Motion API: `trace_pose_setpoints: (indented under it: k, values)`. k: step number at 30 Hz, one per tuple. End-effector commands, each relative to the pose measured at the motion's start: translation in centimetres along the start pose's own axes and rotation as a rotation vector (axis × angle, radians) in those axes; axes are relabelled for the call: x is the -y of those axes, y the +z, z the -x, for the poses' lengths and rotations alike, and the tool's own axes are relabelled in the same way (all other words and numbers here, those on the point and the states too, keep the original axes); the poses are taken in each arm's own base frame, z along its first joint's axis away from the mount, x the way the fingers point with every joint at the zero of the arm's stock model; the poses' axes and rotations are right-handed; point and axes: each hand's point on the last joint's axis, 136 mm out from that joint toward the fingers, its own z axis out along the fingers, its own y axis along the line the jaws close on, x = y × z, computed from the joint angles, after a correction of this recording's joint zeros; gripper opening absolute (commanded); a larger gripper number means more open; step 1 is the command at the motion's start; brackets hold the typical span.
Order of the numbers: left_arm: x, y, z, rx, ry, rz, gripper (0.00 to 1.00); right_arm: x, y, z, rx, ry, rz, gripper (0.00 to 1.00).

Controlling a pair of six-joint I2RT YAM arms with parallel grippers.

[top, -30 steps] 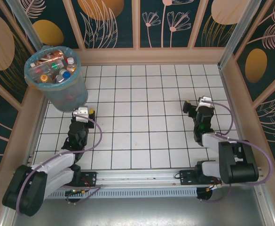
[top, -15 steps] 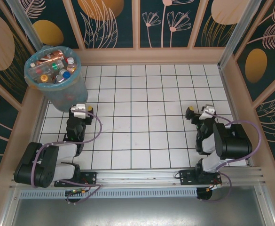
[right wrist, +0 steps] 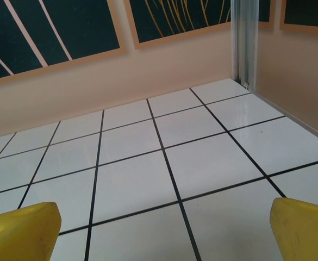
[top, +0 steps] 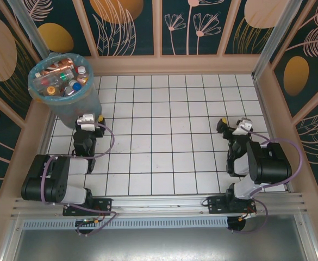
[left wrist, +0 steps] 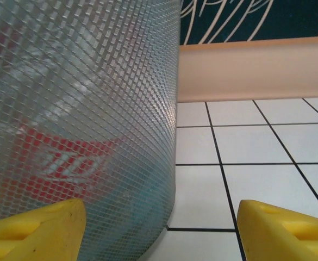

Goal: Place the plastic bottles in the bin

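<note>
The bin point(top: 80, 111), a round grey-blue mesh bucket with a light-blue bag, stands at the far left corner of the tiled table. Several plastic bottles point(top: 61, 76) lie inside it, caps and labels showing at the top. In the left wrist view the bin's mesh wall point(left wrist: 82, 109) looms close, a red bottle label point(left wrist: 66, 163) showing through it. My left gripper point(top: 88, 120) sits low just in front of the bin, open and holding nothing; its yellow fingertips point(left wrist: 281, 225) frame the bin's base. My right gripper point(top: 232, 126) is open over bare tiles at the right, its fingertips point(right wrist: 25, 223) wide apart.
Peach walls with dark floral panels point(top: 164, 27) enclose the table on three sides. A metal post point(right wrist: 244, 43) marks the far right corner. The arms' bases sit on the rail point(top: 159, 205) at the near edge, both arms reaching forward.
Both arms have moved a little. The left gripper has moved slightly left and forward beside the bin; the right gripper has shifted a little to the right.
</note>
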Motion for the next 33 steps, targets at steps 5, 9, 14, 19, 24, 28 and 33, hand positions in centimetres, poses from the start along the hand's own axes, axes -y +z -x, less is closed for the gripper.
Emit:
trace_pose_setpoints:
  k: [5, 9, 14, 19, 24, 28, 33]
  values:
    - [-1.3, -0.1, -0.4, 0.041, -0.073, 0.027, 0.77, 0.7, 0.5, 0.9, 0.029, -0.012, -0.069, 0.99]
    - [-2.4, 0.7, -0.7, 0.012, -0.104, 0.088, 0.99, 0.7, 0.5, 0.9, 0.028, -0.013, -0.068, 0.99]
    - [-2.4, 0.7, -0.7, 0.013, -0.102, 0.089, 0.99, 0.6, 0.5, 0.9, 0.029, -0.014, -0.068, 0.99]
    - [-2.4, 0.7, -0.7, 0.014, -0.103, 0.088, 0.99, 0.3, 1.1, 0.6, 0.005, -0.028, -0.051, 0.99]
    - [-2.4, 0.8, -0.7, 0.011, -0.102, 0.088, 0.99, -0.3, 1.4, 0.4, -0.011, -0.042, -0.026, 0.99]
    - [-2.6, 0.8, -0.8, 0.009, -0.107, 0.100, 0.99, -0.3, 1.4, 0.4, -0.010, -0.042, -0.026, 0.99]
    - [-2.8, 0.8, -0.8, 0.010, -0.112, 0.110, 0.99, -0.3, 1.4, 0.3, -0.011, -0.042, -0.026, 0.99]
